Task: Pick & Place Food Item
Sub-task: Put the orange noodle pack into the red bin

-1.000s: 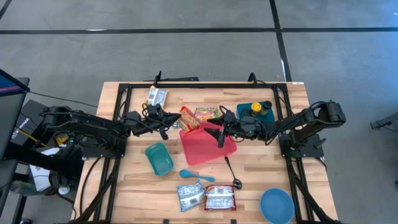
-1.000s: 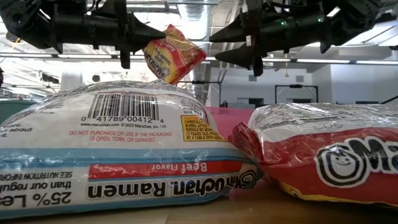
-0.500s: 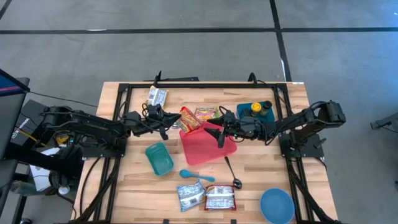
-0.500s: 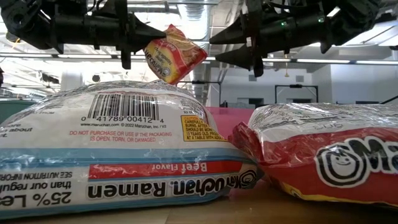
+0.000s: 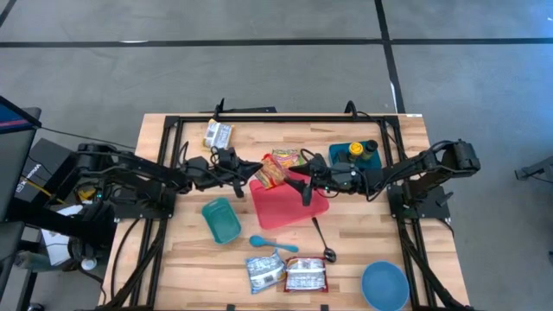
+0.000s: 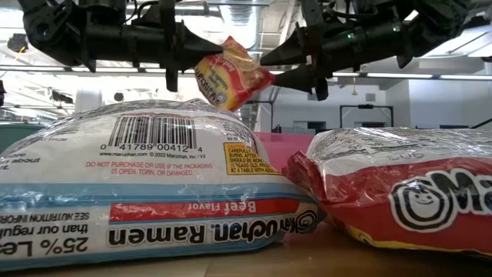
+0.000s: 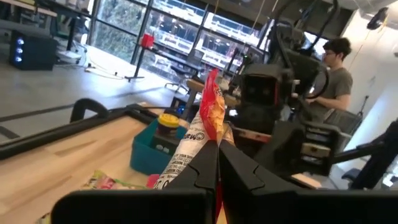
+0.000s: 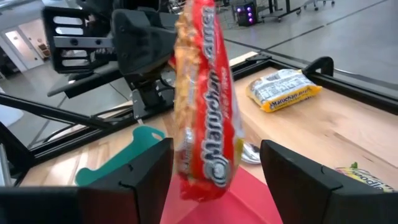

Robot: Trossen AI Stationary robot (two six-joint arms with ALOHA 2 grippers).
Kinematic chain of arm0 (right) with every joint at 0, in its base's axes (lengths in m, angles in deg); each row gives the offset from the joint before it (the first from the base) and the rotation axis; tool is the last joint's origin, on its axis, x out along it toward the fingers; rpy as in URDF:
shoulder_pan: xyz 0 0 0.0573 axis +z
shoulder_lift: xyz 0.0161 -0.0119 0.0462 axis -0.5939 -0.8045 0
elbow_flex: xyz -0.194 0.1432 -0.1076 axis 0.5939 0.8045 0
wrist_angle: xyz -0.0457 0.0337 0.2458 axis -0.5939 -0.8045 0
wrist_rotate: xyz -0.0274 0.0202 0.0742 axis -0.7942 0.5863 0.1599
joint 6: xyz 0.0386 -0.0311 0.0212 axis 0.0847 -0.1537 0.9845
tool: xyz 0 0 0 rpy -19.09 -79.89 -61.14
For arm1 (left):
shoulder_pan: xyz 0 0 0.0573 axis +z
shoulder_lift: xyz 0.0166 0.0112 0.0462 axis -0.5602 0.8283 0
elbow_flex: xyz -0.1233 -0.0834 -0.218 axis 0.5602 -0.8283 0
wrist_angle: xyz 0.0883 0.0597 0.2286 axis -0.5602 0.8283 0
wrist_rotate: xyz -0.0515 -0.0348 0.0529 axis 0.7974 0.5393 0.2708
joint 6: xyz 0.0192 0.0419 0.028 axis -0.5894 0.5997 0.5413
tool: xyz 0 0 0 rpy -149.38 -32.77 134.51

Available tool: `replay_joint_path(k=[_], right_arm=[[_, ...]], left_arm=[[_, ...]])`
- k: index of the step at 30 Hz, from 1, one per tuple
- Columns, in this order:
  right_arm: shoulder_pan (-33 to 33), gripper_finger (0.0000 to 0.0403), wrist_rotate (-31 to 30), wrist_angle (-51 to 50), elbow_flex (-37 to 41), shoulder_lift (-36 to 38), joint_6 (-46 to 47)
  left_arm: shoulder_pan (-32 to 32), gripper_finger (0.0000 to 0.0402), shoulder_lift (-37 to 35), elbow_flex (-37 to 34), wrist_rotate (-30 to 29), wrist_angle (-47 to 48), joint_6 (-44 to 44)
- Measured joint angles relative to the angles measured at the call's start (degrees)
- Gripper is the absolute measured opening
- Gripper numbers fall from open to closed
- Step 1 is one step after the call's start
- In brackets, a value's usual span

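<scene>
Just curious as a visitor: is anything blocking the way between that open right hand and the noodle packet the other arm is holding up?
Nothing visible does. The left hand holds the ramen packet up, right before the open right hand.

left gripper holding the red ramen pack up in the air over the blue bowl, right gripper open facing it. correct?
Not quite. The left gripper does hold the ramen pack aloft, and the right gripper is open facing it, but the pack hangs at the edge of the red tray, not over the blue bowl, which sits at the table's near right corner. The high view shows this.
</scene>
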Motion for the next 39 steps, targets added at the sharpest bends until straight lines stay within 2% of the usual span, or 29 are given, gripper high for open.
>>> replay_joint_path(k=[21, 26, 35, 39], right_arm=[[0.1, 0.0228, 1.6, 0.0, 0.0, 0.0, 0.2], [0.1, 0.0190, 1.7, 0.0, 0.0, 0.0, 0.2], [0.0, 0.0089, 1.7, 0.4, 0.0, 0.0, 0.2], [0.0, 0.0061, 1.7, 0.7, 0.0, 0.0, 0.2]], left_arm=[[-0.3, 0.0000, 0.0, 0.0, -0.3, -2.2, -0.4], [-0.3, 0.0000, 0.0, 0.0, -0.3, -2.6, -0.4], [-0.3, 0.0000, -0.1, 0.0, -0.3, -2.6, -0.4], [-0.2, 0.0000, -0.1, 0.0, -0.4, -2.6, -0.4]])
